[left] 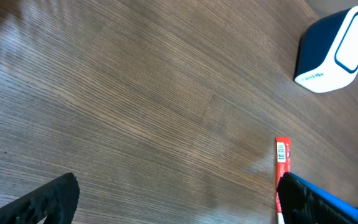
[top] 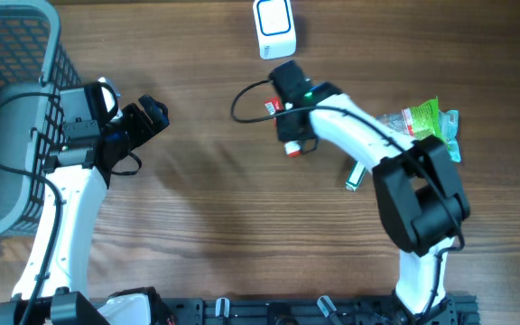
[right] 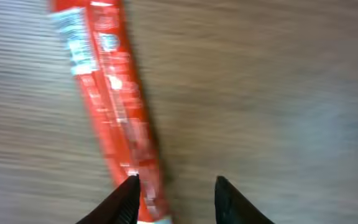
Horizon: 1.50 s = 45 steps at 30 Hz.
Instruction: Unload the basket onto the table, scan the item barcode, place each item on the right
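The wooden table point(top: 206, 208) takes up most of the scene. A grey basket point(top: 7, 108) sits at its left edge. My left gripper point(left: 176, 190) hangs beside the basket over bare wood, fingers spread wide and holding nothing. The white scanner point(top: 273, 27) stands at the far centre, and green packets point(top: 422, 122) lie to the right. My right gripper point(right: 176, 190) is low over the red stick point(right: 114, 106) (blurred in my wrist view), which lies flat just nearer than the scanner. These fingers are partly apart, not pinching. The stick's end is beside one fingertip, with wood showing in the gap.

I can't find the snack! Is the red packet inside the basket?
No, the red packet lies on the wooden table, away from the basket.
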Motion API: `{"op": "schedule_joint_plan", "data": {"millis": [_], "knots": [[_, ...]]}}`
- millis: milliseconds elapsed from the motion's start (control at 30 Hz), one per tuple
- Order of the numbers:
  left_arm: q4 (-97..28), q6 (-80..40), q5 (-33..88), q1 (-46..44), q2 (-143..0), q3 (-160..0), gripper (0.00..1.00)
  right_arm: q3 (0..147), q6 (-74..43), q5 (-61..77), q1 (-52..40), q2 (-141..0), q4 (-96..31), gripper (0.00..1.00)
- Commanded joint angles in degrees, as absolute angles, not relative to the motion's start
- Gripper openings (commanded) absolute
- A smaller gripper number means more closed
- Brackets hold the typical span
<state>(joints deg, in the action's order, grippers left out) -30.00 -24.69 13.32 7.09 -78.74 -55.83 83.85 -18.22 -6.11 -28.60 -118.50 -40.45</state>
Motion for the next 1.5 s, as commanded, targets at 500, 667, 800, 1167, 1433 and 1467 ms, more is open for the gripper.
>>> {"op": "schedule_joint_plan", "data": {"millis": [500, 667, 800, 1167, 1433, 1467], "knots": [[-29.87, -24.21, 13.39, 7.27, -78.94, -55.83, 1.00, 75.24, -1.89, 10.41, -24.67, -112.20, -39.75, 0.30], [-29.87, -24.21, 13.39, 7.27, -78.94, -55.83, 1.00, 67.85, -1.93, 10.39, -24.67, -112.20, -29.91, 0.25], [-29.87, -24.21, 13.39, 7.27, -78.94, -55.83, 1.00, 67.29, -1.91, 9.98, -24.67, -111.24, -28.95, 0.06], [-29.87, -24.21, 13.39, 7.27, -78.94, -55.83, 1.00, 68.29, -7.20, 8.84, -24.67, -104.51, -29.91, 0.39], [-29.87, -24.21, 13.39, 7.27, -78.94, -55.83, 1.00, 65.98, -23.97, 5.91, -24.71, -109.38, -25.45, 0.60], [-29.87, -24.21, 13.39, 7.27, -78.94, -55.83, 1.00, 65.98, -24.01, 3.73, -24.73, -109.43, -25.78, 0.59]]}}
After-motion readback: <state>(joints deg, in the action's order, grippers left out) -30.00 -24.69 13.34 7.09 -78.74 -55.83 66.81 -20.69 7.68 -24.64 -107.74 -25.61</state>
